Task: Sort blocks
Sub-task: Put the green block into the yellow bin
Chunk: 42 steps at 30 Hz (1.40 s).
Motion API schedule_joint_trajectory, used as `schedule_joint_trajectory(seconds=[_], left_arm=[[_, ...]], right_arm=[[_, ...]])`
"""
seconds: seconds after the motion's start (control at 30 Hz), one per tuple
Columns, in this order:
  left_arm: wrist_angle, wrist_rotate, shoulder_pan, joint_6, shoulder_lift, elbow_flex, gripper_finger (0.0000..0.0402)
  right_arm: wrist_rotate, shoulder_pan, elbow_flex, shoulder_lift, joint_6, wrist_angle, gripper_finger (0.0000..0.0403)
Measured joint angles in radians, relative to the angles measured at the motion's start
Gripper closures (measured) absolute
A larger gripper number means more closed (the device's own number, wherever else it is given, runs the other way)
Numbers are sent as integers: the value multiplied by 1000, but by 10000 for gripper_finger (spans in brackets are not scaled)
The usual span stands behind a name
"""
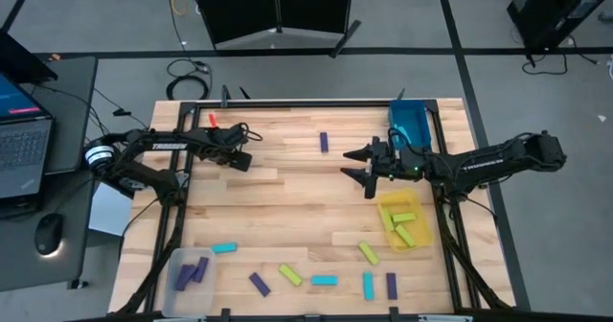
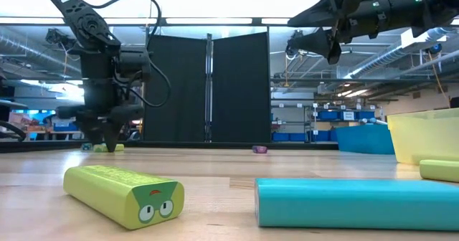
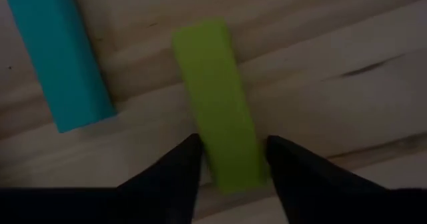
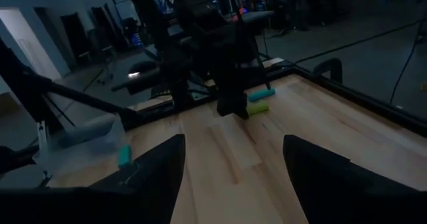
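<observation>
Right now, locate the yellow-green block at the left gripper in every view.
High view: not visible, hidden under the left gripper.
Low view: the yellow-green block is a sliver at far left, at the gripper's tips.
Left wrist view: centre, between the open fingers.
Right wrist view: upper middle, under the far arm.
Shared landmark: the left gripper, over the block in every view.
The right gripper hangs open right of centre.

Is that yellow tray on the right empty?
No: in the overhead view the yellow tray holds yellow-green blocks and nothing of another colour.
</observation>
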<state>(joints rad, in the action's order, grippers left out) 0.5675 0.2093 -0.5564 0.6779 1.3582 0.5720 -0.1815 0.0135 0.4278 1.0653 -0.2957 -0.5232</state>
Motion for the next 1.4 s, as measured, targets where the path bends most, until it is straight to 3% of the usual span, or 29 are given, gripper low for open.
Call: schedule_joint_trajectory(seconds=[0.13,0.37,0.6,0.83,1.07,1.2,1.4], left_arm=[[-4,-9,0,-13,0,0,298],[-14,7,19,-52,-6,2,298],[-94,4,141,-118,-28,112,298],[-385,-30,323,-175,4,251,298],[-547,-39,474,-231,244,459,298],[-628,-88,523,-288,429,653,298],[-625,-186,563,-359,696,969,298]], right_arm=[[-1,0,0,0,0,-9,140],[-1,-11,0,-35,21,-51,141],[-1,-58,57,-137,131,-52,146],[-1,-121,170,-242,254,-49,147],[-1,-184,274,-301,343,-46,152],[-1,-215,299,-308,359,-43,154],[-12,-247,303,-308,359,-35,154]])
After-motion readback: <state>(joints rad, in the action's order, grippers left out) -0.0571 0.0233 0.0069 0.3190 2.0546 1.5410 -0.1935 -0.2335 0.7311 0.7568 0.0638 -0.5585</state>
